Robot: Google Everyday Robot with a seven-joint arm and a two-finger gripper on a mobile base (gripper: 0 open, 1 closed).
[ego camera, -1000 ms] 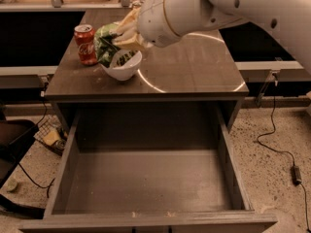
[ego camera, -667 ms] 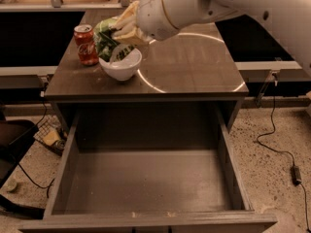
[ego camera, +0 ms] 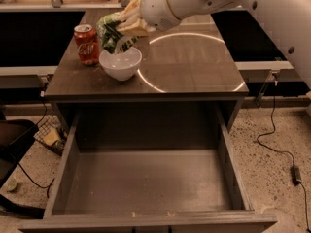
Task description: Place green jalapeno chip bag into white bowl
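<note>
The white bowl (ego camera: 120, 65) stands on the left part of the dark counter top (ego camera: 194, 62). The green jalapeno chip bag (ego camera: 110, 33) hangs just above the bowl's far rim, tilted, with its lower end over the bowl's opening. My gripper (ego camera: 127, 25) is at the bag's upper right, above and behind the bowl, and is shut on the bag. The big white arm comes in from the upper right and hides the back of the bag.
A red soda can (ego camera: 86, 44) stands upright just left of the bowl, close to the bag. A wide open drawer (ego camera: 146, 178) juts out below the counter's front edge. Cables lie on the floor at both sides.
My gripper has risen a little with the bag, so the bag now hangs higher over the bowl than before. The bowl and the can have not moved.
</note>
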